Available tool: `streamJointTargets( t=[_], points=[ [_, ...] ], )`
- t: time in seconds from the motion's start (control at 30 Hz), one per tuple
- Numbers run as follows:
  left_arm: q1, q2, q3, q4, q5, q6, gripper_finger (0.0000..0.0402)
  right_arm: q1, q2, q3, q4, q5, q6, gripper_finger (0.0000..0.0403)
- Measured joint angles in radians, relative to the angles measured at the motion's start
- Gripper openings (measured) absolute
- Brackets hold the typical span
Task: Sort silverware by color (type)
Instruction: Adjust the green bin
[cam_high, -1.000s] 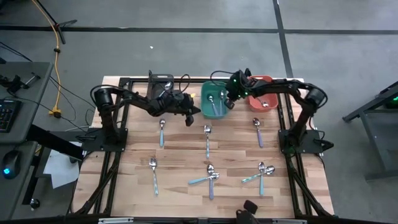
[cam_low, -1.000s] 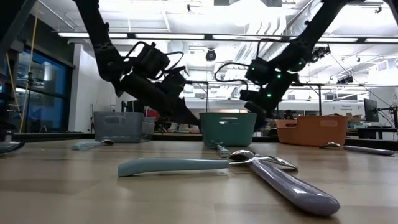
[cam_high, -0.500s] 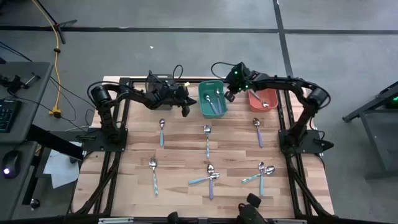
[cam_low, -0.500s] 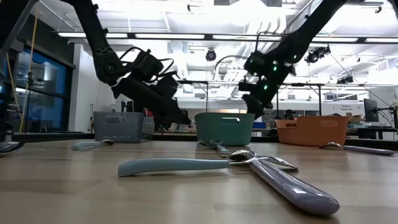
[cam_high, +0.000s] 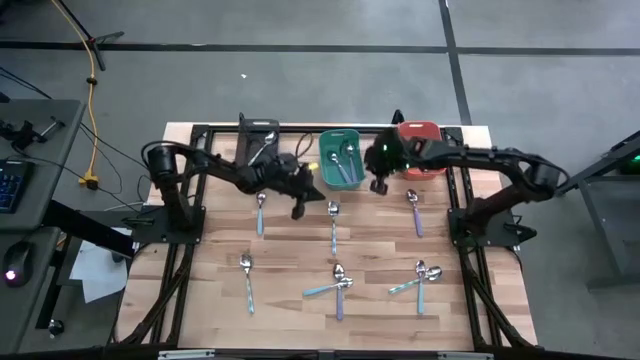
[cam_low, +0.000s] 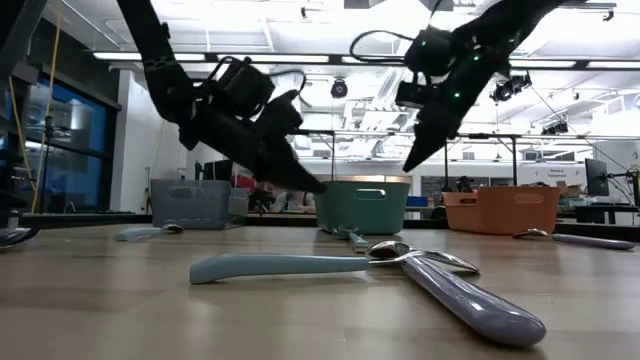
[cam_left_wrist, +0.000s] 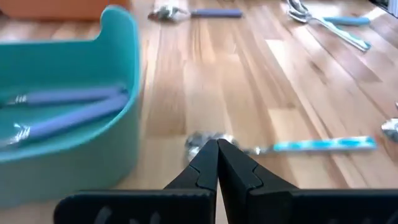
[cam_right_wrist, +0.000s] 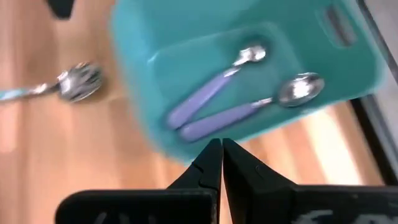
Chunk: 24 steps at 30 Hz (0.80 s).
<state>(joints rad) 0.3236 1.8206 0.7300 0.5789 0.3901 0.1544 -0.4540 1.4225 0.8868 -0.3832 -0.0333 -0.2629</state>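
Two lilac-handled spoons (cam_right_wrist: 214, 102) lie side by side inside the teal bin (cam_high: 341, 160) at the far edge of the tabletop (cam_high: 290, 260). The right gripper (cam_high: 379, 184) hangs just beside that bin, fingers pinched together and carrying nothing. The left gripper (cam_high: 297, 210) sits low near the bin's other side, also clenched and empty, right above a blue-handled spoon (cam_left_wrist: 292, 145). More spoons lie scattered across the wood; the orange bin (cam_high: 422, 150) holds one spoon (cam_high: 415, 167).
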Motion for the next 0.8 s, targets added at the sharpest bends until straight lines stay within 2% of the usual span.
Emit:
streamJointTargets(
  t=[0.17, 0.3, 0.47, 0.57, 0.8],
  points=[
    [-0.079, 0.000, 0.000, 0.063, -0.213, -0.020, 0.0000, 0.118, -0.011, -0.034, -0.024, 0.042, 0.019, 0.0000],
    [-0.089, 0.000, 0.000, 0.079, -0.340, -0.057, 0.0000, 0.165, 0.015, -0.046, 0.013, 0.052, 0.024, 0.0000],
    [-0.067, 0.000, 0.000, 0.078, -0.381, -0.095, 0.0000, 0.149, 0.070, -0.052, 0.101, 0.101, 0.027, 0.0000],
    [-0.052, 0.000, 0.000, 0.078, -0.382, -0.110, 0.0000, 0.133, 0.099, -0.052, 0.162, 0.100, 0.027, 0.0000],
    [-0.011, 0.000, 0.000, 0.070, -0.456, -0.108, 0.0000, 0.111, 0.154, -0.052, 0.235, 0.092, 0.038, 0.0000]
  ],
)
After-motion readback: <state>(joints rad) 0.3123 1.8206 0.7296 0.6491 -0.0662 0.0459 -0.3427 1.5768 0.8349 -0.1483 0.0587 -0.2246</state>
